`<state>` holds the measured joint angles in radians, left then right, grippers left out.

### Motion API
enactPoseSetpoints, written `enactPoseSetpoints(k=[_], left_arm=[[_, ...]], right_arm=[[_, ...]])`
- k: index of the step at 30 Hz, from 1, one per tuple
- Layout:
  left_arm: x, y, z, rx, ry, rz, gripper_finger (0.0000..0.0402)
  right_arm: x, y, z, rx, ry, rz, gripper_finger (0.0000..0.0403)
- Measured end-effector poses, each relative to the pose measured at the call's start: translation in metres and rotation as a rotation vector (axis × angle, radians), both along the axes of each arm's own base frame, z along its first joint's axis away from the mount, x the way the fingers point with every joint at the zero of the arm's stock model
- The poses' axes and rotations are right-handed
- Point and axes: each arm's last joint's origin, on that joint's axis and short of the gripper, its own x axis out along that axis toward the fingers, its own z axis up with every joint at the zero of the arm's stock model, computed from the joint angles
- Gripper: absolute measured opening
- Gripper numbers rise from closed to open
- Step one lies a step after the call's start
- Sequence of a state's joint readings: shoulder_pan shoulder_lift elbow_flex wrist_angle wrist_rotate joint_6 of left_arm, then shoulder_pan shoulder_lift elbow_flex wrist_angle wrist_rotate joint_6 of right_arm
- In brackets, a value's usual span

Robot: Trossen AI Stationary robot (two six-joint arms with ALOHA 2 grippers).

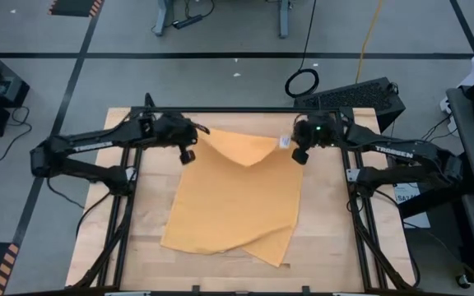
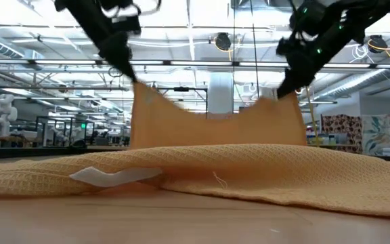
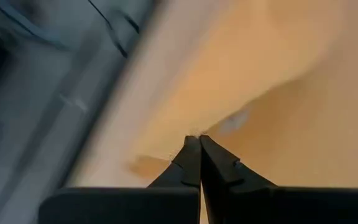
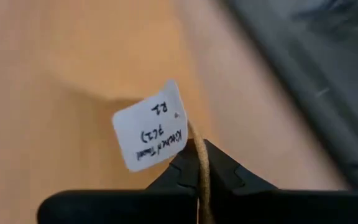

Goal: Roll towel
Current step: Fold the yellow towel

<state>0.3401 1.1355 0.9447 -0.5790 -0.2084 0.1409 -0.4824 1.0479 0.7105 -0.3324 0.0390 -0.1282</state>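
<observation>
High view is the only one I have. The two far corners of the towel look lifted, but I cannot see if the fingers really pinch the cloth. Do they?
Observer: Yes. In the left wrist view the left gripper has its fingers shut on a corner of the towel.
Operator: And the right one?
Observer: The right gripper is shut on the towel's edge, which runs between its fingers; the white tag sits just beside them.
Operator: How does the cloth hang between the arms?
Observer: In the low view the held edge stands up off the table and sags in the middle, while the near part lies flat with wrinkles.
</observation>
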Motion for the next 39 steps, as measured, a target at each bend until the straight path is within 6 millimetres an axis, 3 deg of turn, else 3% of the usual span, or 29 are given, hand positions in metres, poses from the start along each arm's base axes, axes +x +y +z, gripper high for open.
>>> enactPoseSetpoints(k=[3,7,14,17,20,30,39], left_arm=[[0.001,0.002,0.023,0.183,-0.155,0.055,0.0000],[0.003,0.020,0.044,0.342,-0.312,0.126,0.0000],[-0.003,0.086,0.066,0.519,-0.521,0.249,0.0000],[-0.010,0.099,0.080,0.520,-0.571,0.204,0.0000],[-0.013,0.093,0.091,0.513,-0.601,0.138,0.0000],[-0.015,0.087,0.061,0.284,-0.375,0.135,0.0000],[-0.023,0.070,0.039,0.065,-0.195,0.157,0.0000]], right_arm=[[-0.004,-0.003,0.024,-0.205,-0.118,-0.071,0.0000],[-0.011,-0.015,0.049,-0.399,-0.258,-0.153,0.0000],[-0.024,-0.062,0.079,-0.660,-0.507,-0.271,0.0000],[-0.029,-0.071,0.106,-0.671,-0.623,-0.221,0.0000],[-0.029,-0.068,0.125,-0.628,-0.655,-0.115,0.0000],[-0.023,-0.076,0.086,-0.347,-0.360,-0.127,0.0000],[-0.032,-0.056,0.059,0.036,-0.203,-0.113,0.0000]])
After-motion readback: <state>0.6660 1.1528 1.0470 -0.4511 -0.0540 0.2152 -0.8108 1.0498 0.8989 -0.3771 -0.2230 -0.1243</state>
